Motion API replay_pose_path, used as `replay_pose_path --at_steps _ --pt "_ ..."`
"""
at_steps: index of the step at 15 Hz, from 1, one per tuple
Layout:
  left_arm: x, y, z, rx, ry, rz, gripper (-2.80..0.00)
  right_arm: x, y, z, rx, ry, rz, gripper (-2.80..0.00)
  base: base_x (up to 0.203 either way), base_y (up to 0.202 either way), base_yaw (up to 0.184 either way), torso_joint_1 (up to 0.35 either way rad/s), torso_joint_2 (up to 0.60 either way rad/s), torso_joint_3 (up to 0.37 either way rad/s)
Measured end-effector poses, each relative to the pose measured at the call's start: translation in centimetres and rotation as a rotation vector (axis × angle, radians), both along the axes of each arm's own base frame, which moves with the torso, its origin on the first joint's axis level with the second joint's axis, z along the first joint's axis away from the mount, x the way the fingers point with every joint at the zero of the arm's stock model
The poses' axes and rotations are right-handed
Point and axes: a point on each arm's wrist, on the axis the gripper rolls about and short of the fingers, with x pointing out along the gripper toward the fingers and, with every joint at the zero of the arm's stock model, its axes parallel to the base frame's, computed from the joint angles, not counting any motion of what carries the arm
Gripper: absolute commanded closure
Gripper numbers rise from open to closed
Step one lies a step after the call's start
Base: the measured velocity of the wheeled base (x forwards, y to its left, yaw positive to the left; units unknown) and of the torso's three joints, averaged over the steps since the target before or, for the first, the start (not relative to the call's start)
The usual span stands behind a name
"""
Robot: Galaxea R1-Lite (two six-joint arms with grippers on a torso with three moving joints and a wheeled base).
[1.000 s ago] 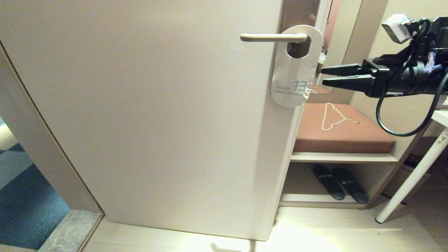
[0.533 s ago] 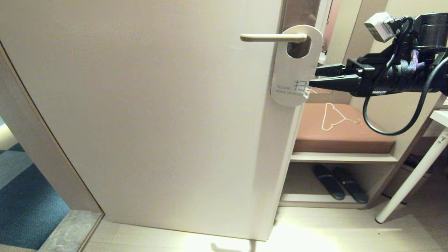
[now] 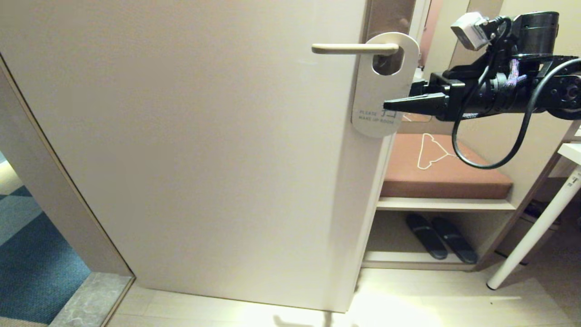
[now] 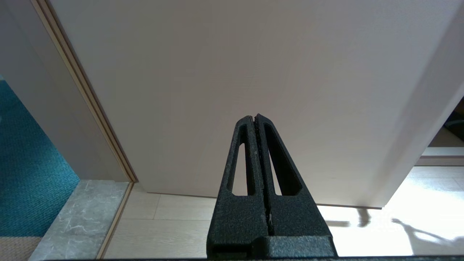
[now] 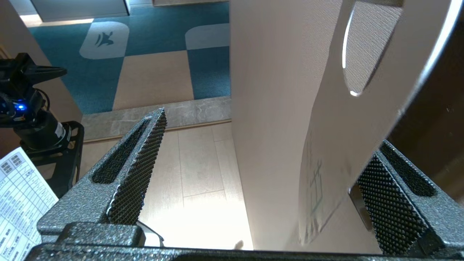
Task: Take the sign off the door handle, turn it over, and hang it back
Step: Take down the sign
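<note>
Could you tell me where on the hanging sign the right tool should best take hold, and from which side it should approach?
Probably the lower half of the sign, below its oval hole, approached from the free edge past the door's edge. The sign is flat and hangs from the door handle, so one finger fits in front and one behind. The right tool is open and already straddles that edge.

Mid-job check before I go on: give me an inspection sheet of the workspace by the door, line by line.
Surface: cream door, ajar; pale plank floor below.
Job's things: sign hangs on door handle, white "PLEASE MAKE UP ROOM" face outward.
Clutter: wire hanger on brown bench cushion; dark slippers on the shelf beneath.
Grippers: right gripper open, fingers either side of the sign's lower edge; left gripper shut, parked low facing the door.
Cables: black cable loops under the right arm.
Surroundings: blue carpet beyond the doorway; white table leg.
</note>
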Motion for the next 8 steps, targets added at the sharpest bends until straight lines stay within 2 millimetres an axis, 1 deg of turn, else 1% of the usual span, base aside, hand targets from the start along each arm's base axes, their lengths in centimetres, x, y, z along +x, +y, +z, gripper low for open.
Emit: replay_pose_path --at_steps 3,8 --pt "0.00 0.00 0.00 0.000 0.000 0.000 0.00 0.48 0.75 -0.14 0.000 -0.004 0.018 -2.80 0.000 0.000 0.000 0.000 0.00 0.000" --pt "0.00 0.00 0.00 0.000 0.000 0.000 0.00 1.12 1.06 -0.76 -0.001 0.003 0.025 -2.80 0.000 0.000 0.000 0.000 0.00 0.000"
